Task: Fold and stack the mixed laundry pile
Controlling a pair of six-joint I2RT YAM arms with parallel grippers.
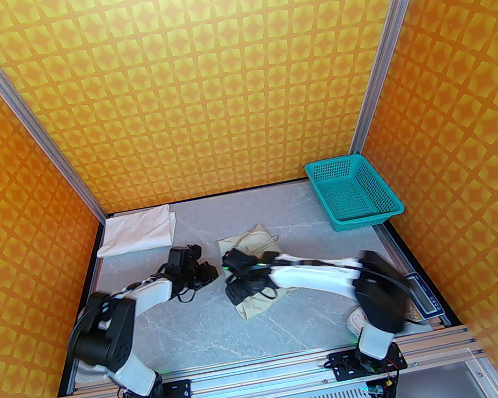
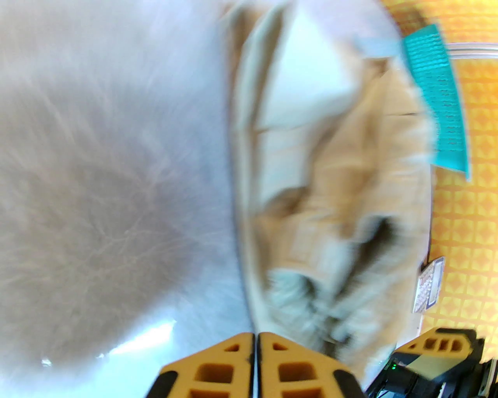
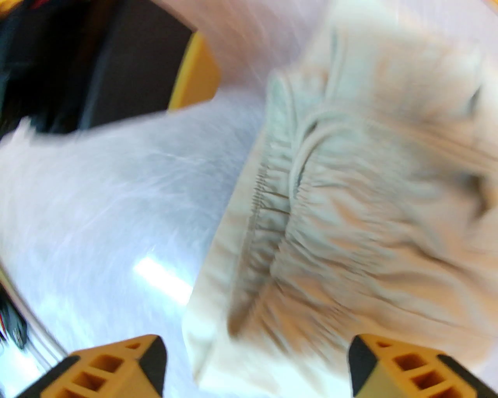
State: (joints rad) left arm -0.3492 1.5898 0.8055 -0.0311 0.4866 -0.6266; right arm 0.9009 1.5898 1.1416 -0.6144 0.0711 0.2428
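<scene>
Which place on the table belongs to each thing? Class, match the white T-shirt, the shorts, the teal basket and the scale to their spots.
Things:
1. white T-shirt
2. shorts
3. teal basket
4. scale

Places on the table:
A. far right corner
B. middle
C. near right edge
D. far left corner

Pairs: 1-D, 2-B, 3-A, 4-C.
</scene>
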